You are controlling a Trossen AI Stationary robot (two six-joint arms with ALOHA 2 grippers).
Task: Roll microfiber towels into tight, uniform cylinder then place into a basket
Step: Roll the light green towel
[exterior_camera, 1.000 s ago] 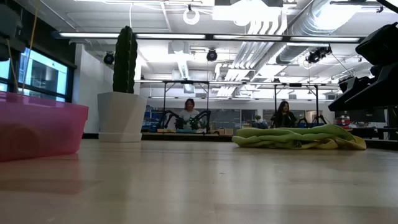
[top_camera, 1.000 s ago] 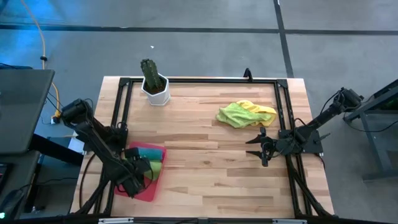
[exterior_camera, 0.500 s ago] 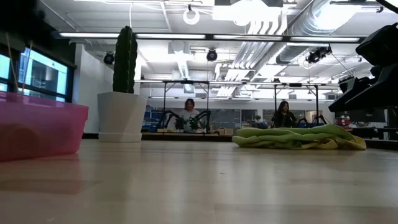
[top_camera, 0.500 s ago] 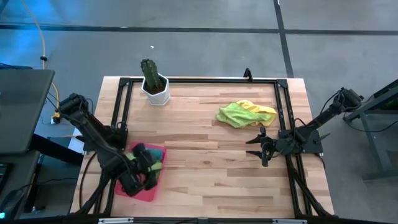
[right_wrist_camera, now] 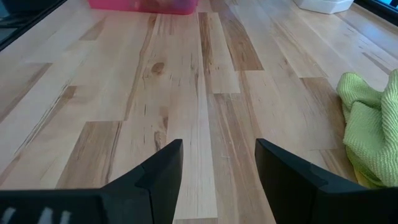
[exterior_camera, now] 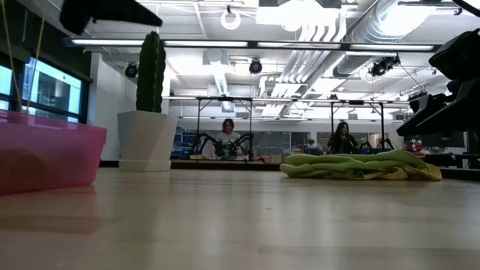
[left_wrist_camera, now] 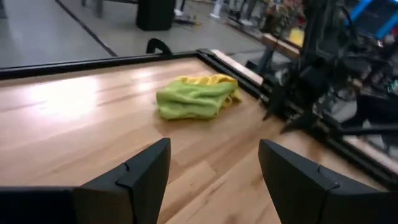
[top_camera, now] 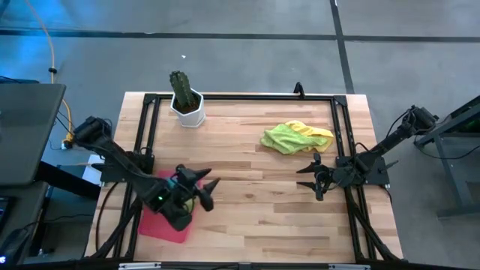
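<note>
The left hand [top_camera: 201, 187] is rising, partly open and empty just beside the basket [top_camera: 163, 225]. The lime and yellow towels [top_camera: 296, 137] are lying bunched near the open, empty right hand [top_camera: 313, 178]; flattening should be done first.

Grey floor [top_camera: 240, 45], ceiling strip lights [exterior_camera: 247, 43]

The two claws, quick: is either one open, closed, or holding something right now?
Left gripper: open, holding nothing, above the pink basket's edge.
Right gripper: open, holding nothing, near the table's right edge.
</note>
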